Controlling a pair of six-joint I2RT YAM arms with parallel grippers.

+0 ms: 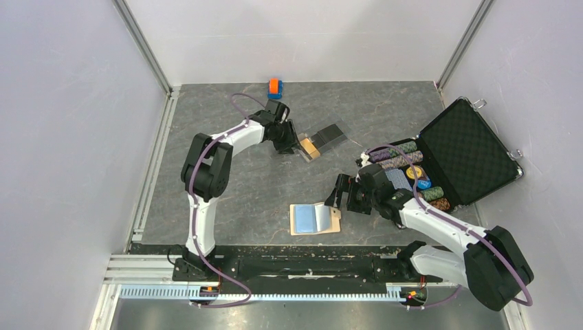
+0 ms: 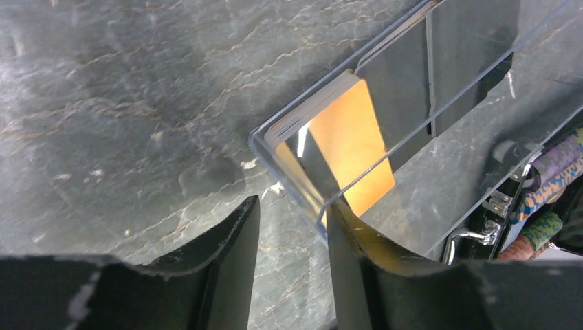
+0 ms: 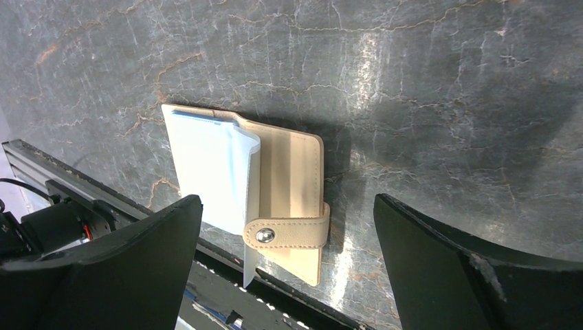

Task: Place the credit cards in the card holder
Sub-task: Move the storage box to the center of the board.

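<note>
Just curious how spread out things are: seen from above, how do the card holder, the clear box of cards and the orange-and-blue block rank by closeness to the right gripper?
1. The card holder, just beside the right gripper, toward the near edge.
2. The clear box of cards, mid-table, farther back.
3. The orange-and-blue block, by the back wall.

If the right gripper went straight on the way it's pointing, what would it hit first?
Probably the open card holder, near its snap strap: it lies between the right gripper's spread fingers with nothing visibly in between, though depth is unclear.
</note>
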